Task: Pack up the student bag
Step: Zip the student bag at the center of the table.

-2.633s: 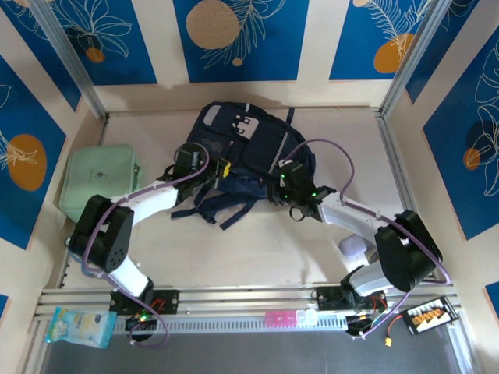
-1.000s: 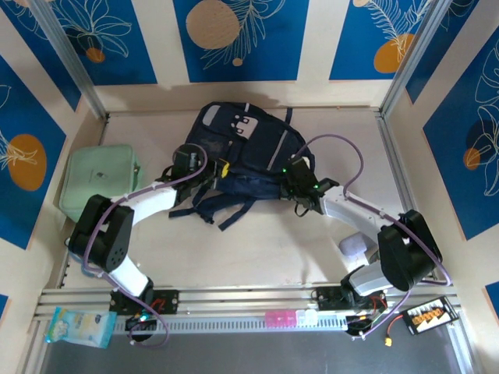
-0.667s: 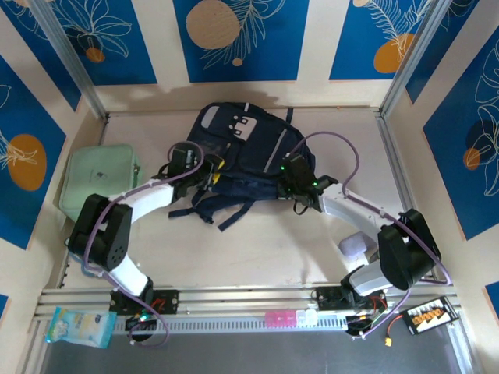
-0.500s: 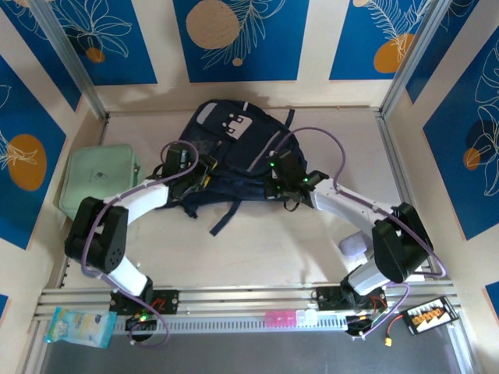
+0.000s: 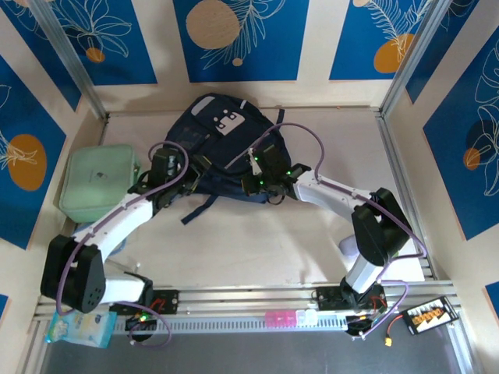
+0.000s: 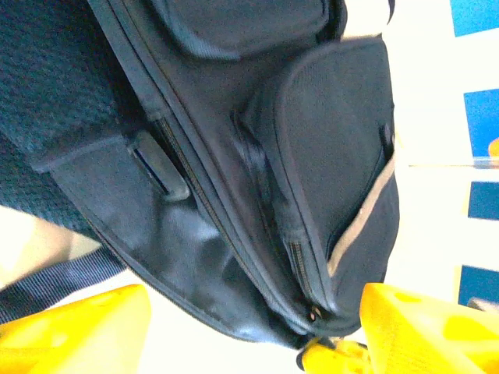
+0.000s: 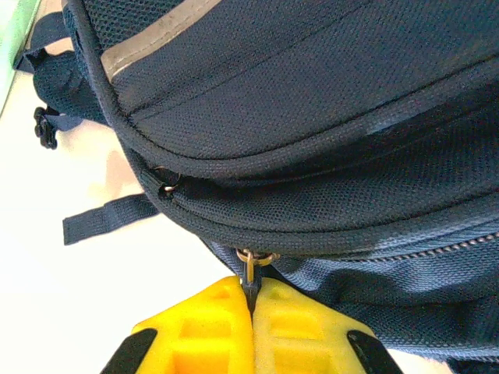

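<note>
Dragged up and leftward since a second ago, the navy student bag (image 5: 222, 144) lies just ahead of both grippers, with a white buckle patch (image 5: 227, 119) at its far end and a pale stripe (image 7: 156, 35) across the pocket. Its left gripper (image 6: 253, 327) now stands wide, holding nothing, with the bag's edge just beyond its fingertips. Its right gripper (image 7: 251, 304) is pinched tight on a zipper pull (image 7: 251, 274).

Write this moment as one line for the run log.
left gripper: open, beside student bag | right gripper: shut on zipper pull | packing: not started
</note>
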Available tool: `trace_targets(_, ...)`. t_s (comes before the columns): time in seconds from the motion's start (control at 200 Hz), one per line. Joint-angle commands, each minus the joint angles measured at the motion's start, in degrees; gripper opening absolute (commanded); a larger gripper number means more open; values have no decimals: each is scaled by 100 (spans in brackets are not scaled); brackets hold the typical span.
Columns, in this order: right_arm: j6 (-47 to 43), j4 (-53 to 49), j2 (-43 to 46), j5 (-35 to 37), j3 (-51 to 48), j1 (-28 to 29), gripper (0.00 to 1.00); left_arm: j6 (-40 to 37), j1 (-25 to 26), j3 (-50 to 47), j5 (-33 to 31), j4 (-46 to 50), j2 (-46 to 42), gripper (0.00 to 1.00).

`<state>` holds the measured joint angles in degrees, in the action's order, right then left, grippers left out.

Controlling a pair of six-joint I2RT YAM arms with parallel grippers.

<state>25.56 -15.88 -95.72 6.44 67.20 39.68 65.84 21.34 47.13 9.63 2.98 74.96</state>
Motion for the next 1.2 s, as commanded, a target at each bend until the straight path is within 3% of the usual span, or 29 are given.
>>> trace_targets(0.0, 139, 321, 63, -306, 22, 27, 0, -42, 174, -177, 407, -431, 136, 70)
trace_targets(0.145, 211, 314, 338, -478, -316, 73, 0, -47, 237, -81, 776, -1194, 727, 67)
trace_targets(0.43, 439, 509, 659, -639, -878, 392, 0, -228, 296, 634, 1157, -1707, 1873, 61)
trace_targets(0.79, 505, 783, 424, -729, -567, 492, 0, -938, 172, 1220, 1628, -2211, 2368, 59)
trace_targets(1.035, 549, 915, 123, -916, -318, 584, 0, -1477, -16, 1770, 2410, -1580, 2765, 57)
trace_targets(1.195, 686, 930, 2, -791, -234, 602, 0, -1658, -23, 1957, 2261, -893, 2697, 55)
